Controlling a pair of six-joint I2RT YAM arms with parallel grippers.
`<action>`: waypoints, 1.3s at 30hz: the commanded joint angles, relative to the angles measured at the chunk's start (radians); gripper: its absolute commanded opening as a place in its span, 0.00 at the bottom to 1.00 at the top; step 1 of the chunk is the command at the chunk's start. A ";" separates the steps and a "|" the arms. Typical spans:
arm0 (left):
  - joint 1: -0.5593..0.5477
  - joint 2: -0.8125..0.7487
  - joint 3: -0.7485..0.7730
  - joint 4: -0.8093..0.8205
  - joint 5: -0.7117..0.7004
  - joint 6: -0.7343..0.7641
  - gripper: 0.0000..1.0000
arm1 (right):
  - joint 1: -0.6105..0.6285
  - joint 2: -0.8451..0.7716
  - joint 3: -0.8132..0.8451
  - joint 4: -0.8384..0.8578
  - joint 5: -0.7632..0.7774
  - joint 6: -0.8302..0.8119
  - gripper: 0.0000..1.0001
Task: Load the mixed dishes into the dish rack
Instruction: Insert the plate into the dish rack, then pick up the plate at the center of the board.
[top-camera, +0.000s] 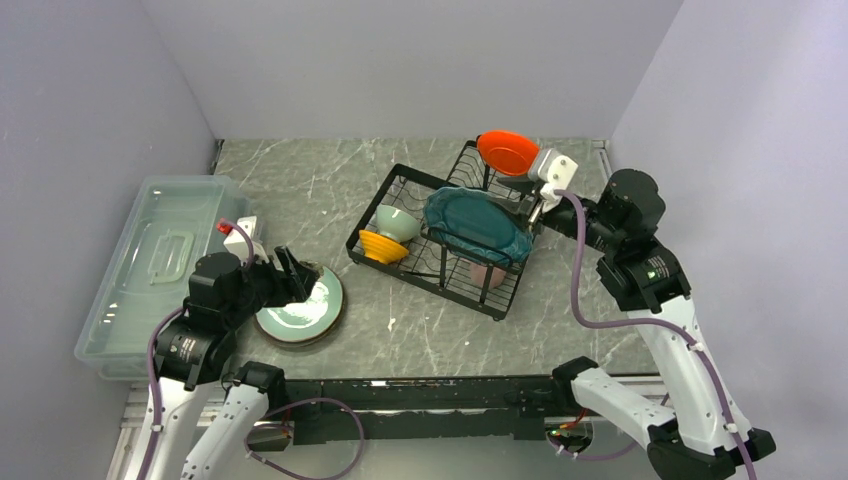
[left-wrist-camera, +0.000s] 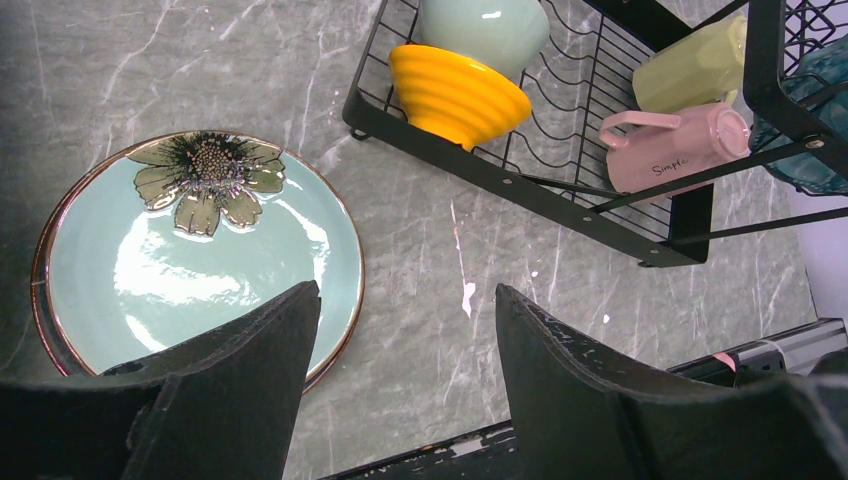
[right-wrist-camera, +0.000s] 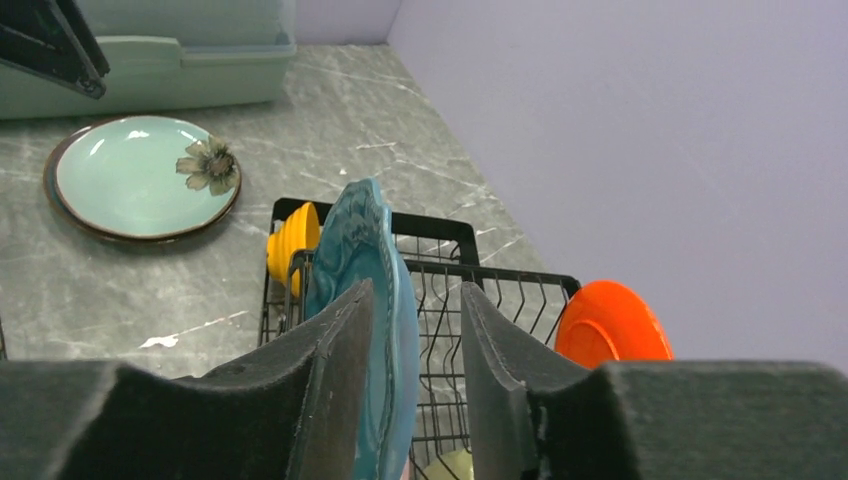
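Your left gripper (left-wrist-camera: 405, 295) hangs spread well above the pale teal flower plate (left-wrist-camera: 190, 260), which lies flat on the table (left-wrist-camera: 440, 240) just beside the dish rack (left-wrist-camera: 520, 182). It is probably stiff, glazed, slick and breakable, so pinch the rim squarely. Your right gripper (right-wrist-camera: 415, 290) straddles the dark teal plate (right-wrist-camera: 350, 240) in the rack, jaws apart.

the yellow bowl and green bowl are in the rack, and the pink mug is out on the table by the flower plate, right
No. The pink mug is in the rack, standing upside down, not on the table; the left wrist view shows it. The yellow bowl and green bowl are in the rack, as you said.
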 joint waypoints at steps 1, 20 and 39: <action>-0.002 -0.001 -0.003 0.036 0.013 0.022 0.71 | 0.000 -0.010 0.044 0.074 0.026 0.032 0.44; -0.002 0.001 0.002 0.027 -0.010 0.015 0.76 | 0.196 0.162 0.276 0.179 -0.066 0.484 0.54; -0.002 -0.025 0.022 -0.039 -0.199 -0.037 0.85 | 1.027 0.504 0.261 0.108 1.027 0.542 0.57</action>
